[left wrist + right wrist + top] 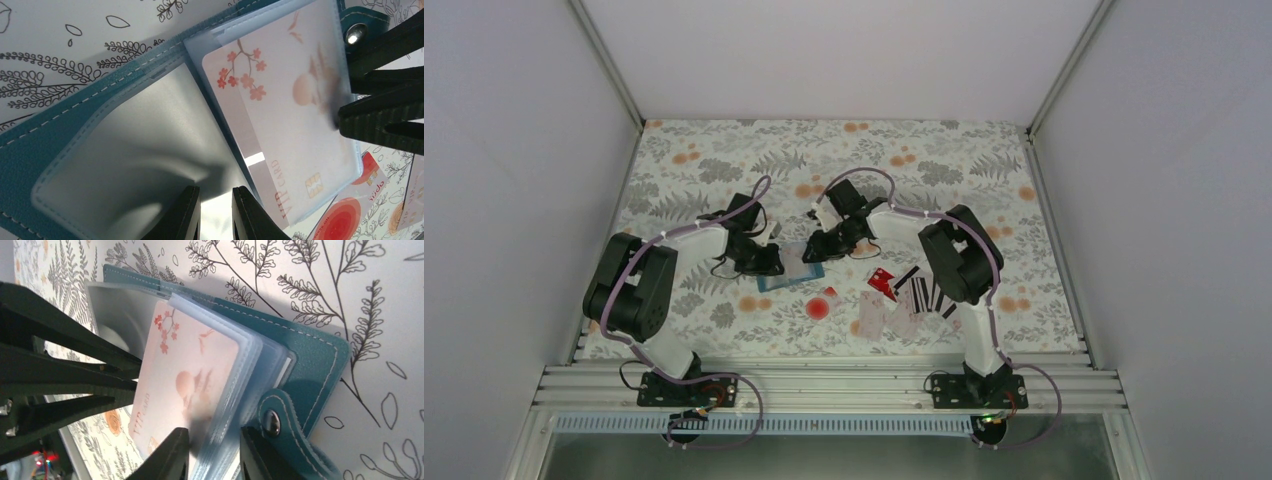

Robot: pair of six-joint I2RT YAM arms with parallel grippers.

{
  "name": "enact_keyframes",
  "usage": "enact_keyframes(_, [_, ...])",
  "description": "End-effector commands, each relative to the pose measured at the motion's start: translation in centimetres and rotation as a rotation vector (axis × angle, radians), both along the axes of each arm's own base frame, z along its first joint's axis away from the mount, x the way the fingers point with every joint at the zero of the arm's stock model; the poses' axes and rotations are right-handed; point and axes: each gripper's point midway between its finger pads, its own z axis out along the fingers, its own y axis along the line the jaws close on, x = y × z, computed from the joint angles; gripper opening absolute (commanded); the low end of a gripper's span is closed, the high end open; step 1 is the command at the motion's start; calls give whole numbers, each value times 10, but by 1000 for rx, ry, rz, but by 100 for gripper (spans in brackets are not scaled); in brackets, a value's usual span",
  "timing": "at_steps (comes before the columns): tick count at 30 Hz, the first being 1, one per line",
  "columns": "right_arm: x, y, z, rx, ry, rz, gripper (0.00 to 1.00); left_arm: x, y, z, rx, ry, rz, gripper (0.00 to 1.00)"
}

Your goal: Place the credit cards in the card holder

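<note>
A round red spot (818,309) lies on the floral tablecloth (724,160).

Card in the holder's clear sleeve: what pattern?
The card is pale pink with a red blossom branch; clearest in the left wrist view.

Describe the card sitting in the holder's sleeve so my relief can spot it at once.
In the middle of the floral mat lies the open blue card holder. The card part-way in its clear sleeve is pale pink with red blossoms and VIP CARD lettering. Unlike the loose cards on the mat to the right, it is tucked in plastic.
</note>
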Motion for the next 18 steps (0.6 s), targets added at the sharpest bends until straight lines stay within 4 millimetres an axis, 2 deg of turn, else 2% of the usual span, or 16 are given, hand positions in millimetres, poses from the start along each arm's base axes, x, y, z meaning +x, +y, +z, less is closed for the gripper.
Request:
enact_keyframes(1, [-9, 5, 2, -4, -1, 33, 23, -30, 10, -36, 78, 121, -27, 19])
enact_keyframes(2, [-10, 5, 2, 2, 3, 36, 17, -30, 10, -36, 79, 122, -29, 19])
enact_keyframes(4, [-13, 6, 5, 23, 7, 42, 13, -29, 9, -35, 75, 120, -29, 19])
enact_keyframes(11, [-24, 15, 24, 133, 22, 95, 13, -26, 7, -30, 63, 105, -25, 19])
enact_keyframes(18, [-22, 28, 39, 204, 39, 125, 30, -25, 6, -28, 60, 102, -22, 19])
